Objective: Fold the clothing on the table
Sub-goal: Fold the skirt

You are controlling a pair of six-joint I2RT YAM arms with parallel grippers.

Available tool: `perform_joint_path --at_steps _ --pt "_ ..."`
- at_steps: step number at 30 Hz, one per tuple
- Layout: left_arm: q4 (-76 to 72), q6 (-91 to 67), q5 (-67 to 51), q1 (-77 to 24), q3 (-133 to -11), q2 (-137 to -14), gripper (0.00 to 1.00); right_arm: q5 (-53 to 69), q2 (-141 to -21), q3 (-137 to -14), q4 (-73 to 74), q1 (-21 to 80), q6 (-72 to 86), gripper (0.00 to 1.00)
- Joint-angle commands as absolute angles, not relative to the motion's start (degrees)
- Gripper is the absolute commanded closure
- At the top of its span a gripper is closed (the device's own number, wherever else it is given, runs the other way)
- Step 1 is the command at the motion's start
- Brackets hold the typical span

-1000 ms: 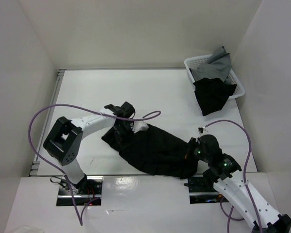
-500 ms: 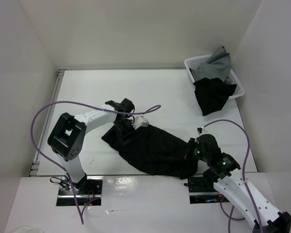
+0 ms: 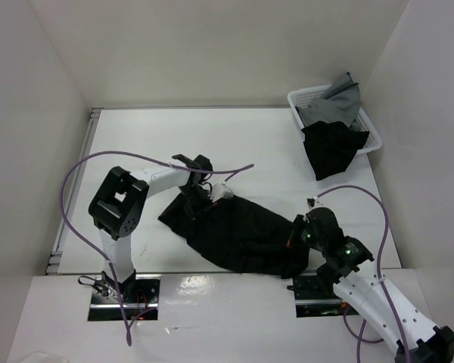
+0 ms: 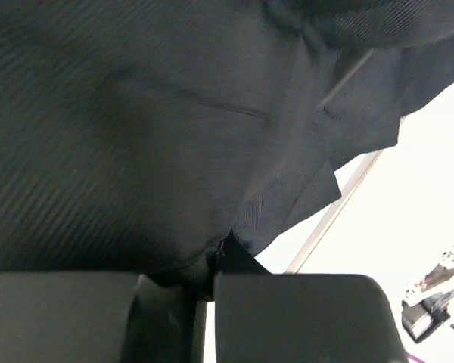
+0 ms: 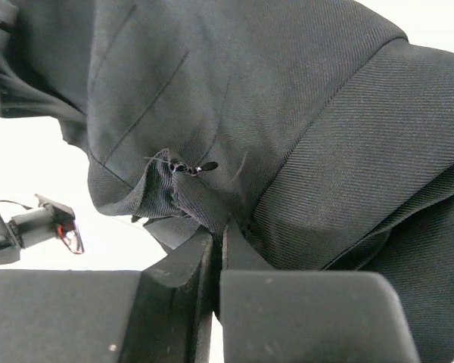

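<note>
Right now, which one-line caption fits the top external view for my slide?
Both shut, the left gripper and right gripper pinch opposite ends of the black skirt on the white table.

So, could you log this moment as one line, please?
left gripper: shut on skirt, left end | right gripper: shut on skirt, right end | skirt: spread on table

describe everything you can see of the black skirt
The black skirt lies rumpled on the white table, stretched diagonally from mid-left toward the near right. Its fabric looks thin and finely ribbed, with stitched pleat lines. The left gripper is shut on a fold at its left end, the right gripper on a bunched edge at its right end.
</note>
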State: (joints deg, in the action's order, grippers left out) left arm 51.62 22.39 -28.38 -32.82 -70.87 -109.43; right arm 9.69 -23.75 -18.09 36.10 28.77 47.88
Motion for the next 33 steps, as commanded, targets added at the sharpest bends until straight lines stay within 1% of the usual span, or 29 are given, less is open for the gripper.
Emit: perform_joint_path --at_steps 1,3,5,7,9,10,11,13,14,15,17,21,22,23,24,26,28,29,32,33 --pt "55.0 23.6 -28.9 -27.7 -77.4 -108.6 1.00 8.2 -29.5 -22.5 32.5 29.4 48.2 1.00" --pt "57.8 25.0 -27.7 -24.5 -82.0 -108.6 1.00 6.9 -33.1 -24.9 31.0 29.4 48.2 1.00" --pt "59.8 25.0 -26.2 -20.1 -84.0 -108.6 1.00 5.2 -37.9 -26.9 27.1 30.5 48.9 1.00" --pt "60.6 26.4 -24.9 -16.5 -85.2 -108.6 1.00 0.6 -41.6 -30.7 22.9 33.6 49.6 1.00" --pt "60.6 27.1 -24.3 -14.6 -85.3 -108.6 1.00 -4.5 -50.0 -36.1 20.6 37.3 49.6 1.00" --pt "60.6 27.1 -24.3 -13.8 -85.3 -108.6 1.00 -7.4 -53.7 -38.7 19.7 40.7 48.5 1.00" --pt "60.6 27.1 -24.9 -12.6 -85.3 -109.2 1.00 -12.9 -61.7 -45.0 19.7 41.8 47.4 1.00" --pt "60.6 27.1 -24.9 -11.3 -85.8 -109.9 1.00 -15.7 -69.0 -51.3 19.1 41.8 43.3 1.00" --pt "60.6 27.1 -24.9 -10.1 -85.8 -110.6 1.00 -14.6 -71.5 -55.1 16.8 41.1 41.4 1.00" --pt "60.6 27.1 -24.9 -9.4 -85.8 -110.6 1.00 -13.3 -74.1 -56.0 15.6 41.1 39.6 1.00" --pt "60.6 28.3 -24.9 -8.0 -84.6 -109.9 1.00 -12.3 -74.1 -54.2 13.6 43.4 37.3 1.00" --pt "59.4 29.8 -23.6 -3.9 -79.5 -107.3 1.00 -16.2 -68.7 -46.2 13.7 48.9 38.3 1.00" --pt "59.4 30.8 -23.0 -3.9 -78.5 -107.3 1.00 -18.0 -66.6 -45.2 14.8 51.0 38.3 1.00" --pt "58.6 31.3 -21.0 -3.9 -76.6 -106.8 1.00 -19.7 -66.0 -44.0 16.1 56.0 39.5 1.00" --pt "58.0 31.3 -20.0 -3.9 -75.5 -106.2 1.00 -21.7 -66.0 -43.9 18.2 58.7 40.6 1.00" --pt "55.7 31.9 -17.0 -3.9 -73.7 -105.6 1.00 -22.4 -67.0 -42.5 19.9 66.0 45.5 1.00" --pt "55.0 31.9 -15.2 -3.9 -72.3 -105.6 1.00 -24.3 -69.0 -41.2 23.2 69.8 50.2 0.96" --pt "54.2 31.9 -13.6 -3.9 -72.3 -106.2 1.00 -24.3 -70.6 -40.4 24.0 72.8 54.5 0.96" --pt "53.4 32.5 -12.2 -3.3 -70.8 -106.2 1.00 -25.9 -71.1 -38.9 26.9 75.9 60.8 0.95" --pt "53.4 32.5 -12.2 -3.3 -70.3 -105.6 1.00 -25.9 -69.9 -38.2 26.9 76.7 62.9 0.92"
